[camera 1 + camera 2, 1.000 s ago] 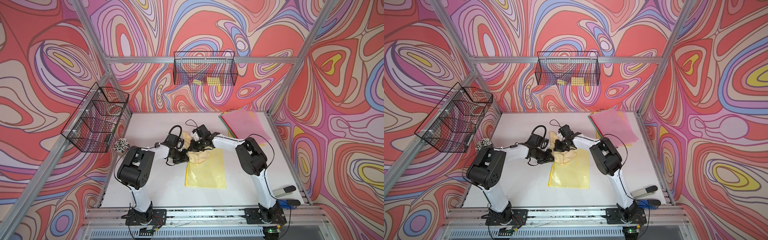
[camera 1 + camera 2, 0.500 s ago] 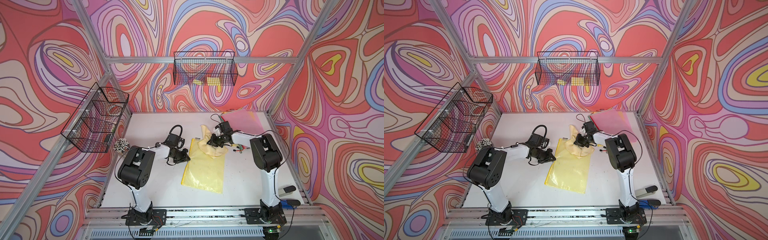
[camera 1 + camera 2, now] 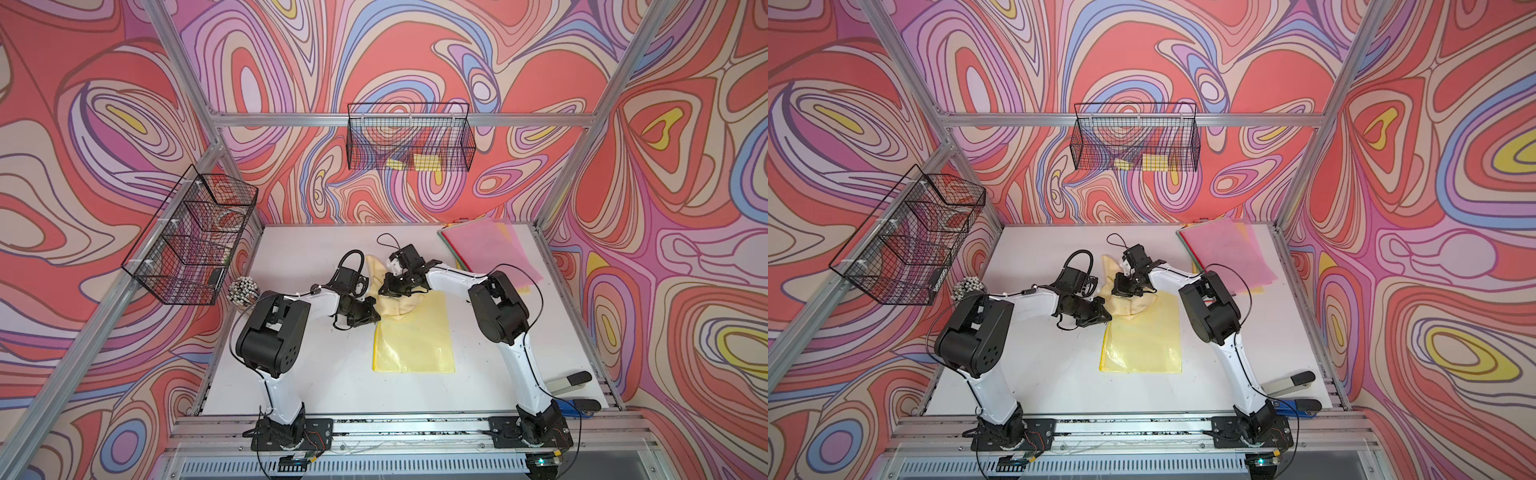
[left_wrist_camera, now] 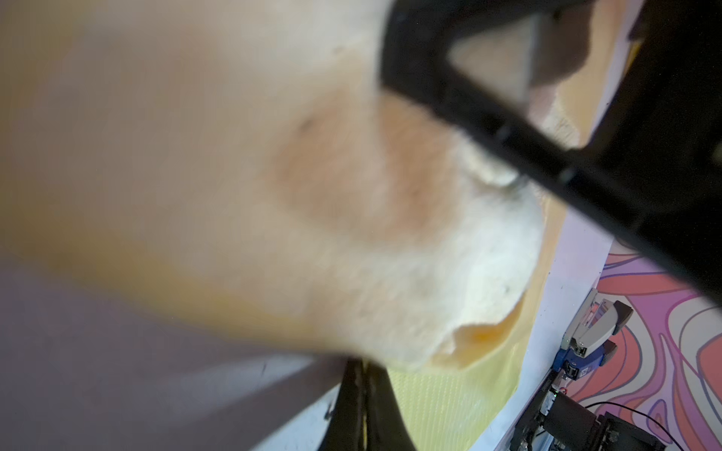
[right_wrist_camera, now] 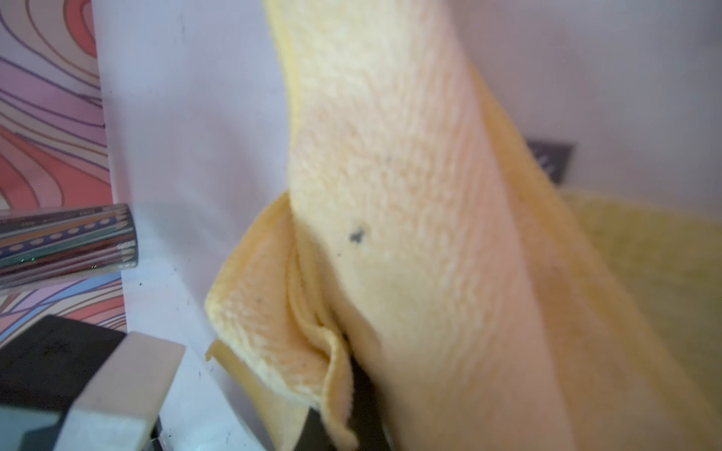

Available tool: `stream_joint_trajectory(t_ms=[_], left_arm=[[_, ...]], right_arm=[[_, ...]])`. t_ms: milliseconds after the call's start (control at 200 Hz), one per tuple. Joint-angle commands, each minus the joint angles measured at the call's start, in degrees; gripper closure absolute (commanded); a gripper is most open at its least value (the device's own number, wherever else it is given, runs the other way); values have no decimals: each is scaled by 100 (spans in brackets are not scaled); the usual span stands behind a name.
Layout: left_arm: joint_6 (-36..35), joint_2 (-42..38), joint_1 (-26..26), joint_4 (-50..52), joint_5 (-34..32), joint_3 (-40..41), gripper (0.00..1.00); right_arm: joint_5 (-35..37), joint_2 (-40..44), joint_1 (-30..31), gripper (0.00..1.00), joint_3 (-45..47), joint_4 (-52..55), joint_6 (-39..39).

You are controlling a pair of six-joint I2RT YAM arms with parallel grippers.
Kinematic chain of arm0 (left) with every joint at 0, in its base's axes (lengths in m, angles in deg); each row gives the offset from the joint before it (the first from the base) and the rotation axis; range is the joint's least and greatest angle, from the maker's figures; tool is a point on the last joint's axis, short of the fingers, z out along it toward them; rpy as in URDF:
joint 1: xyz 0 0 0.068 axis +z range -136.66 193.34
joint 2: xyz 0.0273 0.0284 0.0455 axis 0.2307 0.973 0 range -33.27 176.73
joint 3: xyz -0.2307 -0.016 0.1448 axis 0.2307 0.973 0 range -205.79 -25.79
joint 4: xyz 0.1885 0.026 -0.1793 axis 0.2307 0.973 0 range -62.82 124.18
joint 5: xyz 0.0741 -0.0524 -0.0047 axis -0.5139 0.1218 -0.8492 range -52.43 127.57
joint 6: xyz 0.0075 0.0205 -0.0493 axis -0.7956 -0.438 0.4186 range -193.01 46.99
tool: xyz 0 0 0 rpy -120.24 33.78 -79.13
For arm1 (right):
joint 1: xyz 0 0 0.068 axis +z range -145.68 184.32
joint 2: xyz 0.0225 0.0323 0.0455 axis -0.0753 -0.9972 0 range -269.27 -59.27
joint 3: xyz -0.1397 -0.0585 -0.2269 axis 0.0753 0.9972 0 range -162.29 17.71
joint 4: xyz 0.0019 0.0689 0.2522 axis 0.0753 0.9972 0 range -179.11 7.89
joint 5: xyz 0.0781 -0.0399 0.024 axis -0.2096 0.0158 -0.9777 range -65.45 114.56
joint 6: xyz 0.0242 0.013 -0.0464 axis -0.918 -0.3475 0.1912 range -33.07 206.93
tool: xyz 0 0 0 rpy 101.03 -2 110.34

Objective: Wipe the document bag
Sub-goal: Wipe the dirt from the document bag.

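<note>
document bag [image 3: 415,345] flat at middle of desk [image 3: 316,374] | we see left gripper [image 3: 374,316] pinched together about midway along its left edge | right gripper [image 3: 386,291] clamped on cloth [image 3: 402,307] over its far edge

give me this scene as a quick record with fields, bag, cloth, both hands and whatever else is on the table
document bag: yellow, flat on the white table, between the two arms
cloth: cream, crumpled, lying over the bag's far edge
left hand: shut at about the middle of the bag's left edge, seems to pinch it
right hand: shut on the cloth, over the bag's far end
other items: stack of coloured sheets in the far right corner; stapler by the near right edge
</note>
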Motion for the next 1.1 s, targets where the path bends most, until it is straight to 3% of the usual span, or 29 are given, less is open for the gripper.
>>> stream_joint_trajectory(t_ms=[0, 160, 436, 546, 671, 921, 1097], left_arm=[[20, 133, 3, 203, -287, 80, 100], [20, 85, 15, 246, -372, 108, 100], [52, 72, 21, 229, -414, 176, 100], [82, 42, 31, 203, -442, 216, 100], [186, 89, 64, 157, -489, 214, 100], [377, 294, 122, -6, -316, 8, 100], [382, 333, 127, 35, -309, -112, 100]], right_arm=[[104, -389, -191, 100, -222, 350, -128], [339, -326, -522, 100, 7, 389, -52], [426, 131, -1700, 100, 637, 428, 240], [547, 354, -1822, 100, 653, 610, 378], [219, 734, -1555, 100, 940, 322, 206], [186, 1044, -251, 100, 1394, 24, -108], [118, 1179, -137, 100, 2099, -477, -415]])
